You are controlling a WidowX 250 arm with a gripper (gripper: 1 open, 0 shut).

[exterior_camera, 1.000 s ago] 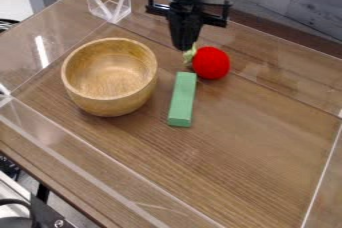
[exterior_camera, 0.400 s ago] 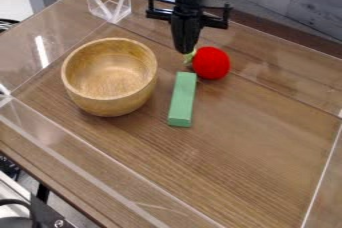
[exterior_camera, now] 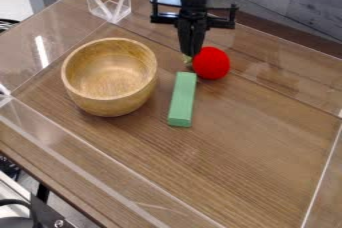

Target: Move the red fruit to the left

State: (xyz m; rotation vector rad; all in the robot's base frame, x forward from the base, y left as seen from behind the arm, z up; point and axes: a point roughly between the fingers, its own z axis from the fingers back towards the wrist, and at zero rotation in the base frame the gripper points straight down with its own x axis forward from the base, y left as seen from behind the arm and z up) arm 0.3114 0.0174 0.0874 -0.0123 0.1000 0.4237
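Observation:
The red fruit [exterior_camera: 211,64] rests on the wooden table, just right of the green block's far end. It is small, round and bright red, with a pale green top on its upper left side. My gripper [exterior_camera: 191,50] points straight down, its dark fingers drawn together into one narrow tip. That tip meets the fruit's leafy top at its left edge. Whether the fingers pinch the top is hidden at this size.
A green rectangular block [exterior_camera: 182,98] lies just in front of the gripper. A round wooden bowl [exterior_camera: 110,75] stands to its left. Clear plastic walls [exterior_camera: 107,4] ring the table [exterior_camera: 254,142], with a low wall along the front.
The fingers have closed to a single narrow tip and the wrist has rolled a little. The red fruit, block and bowl lie where they were.

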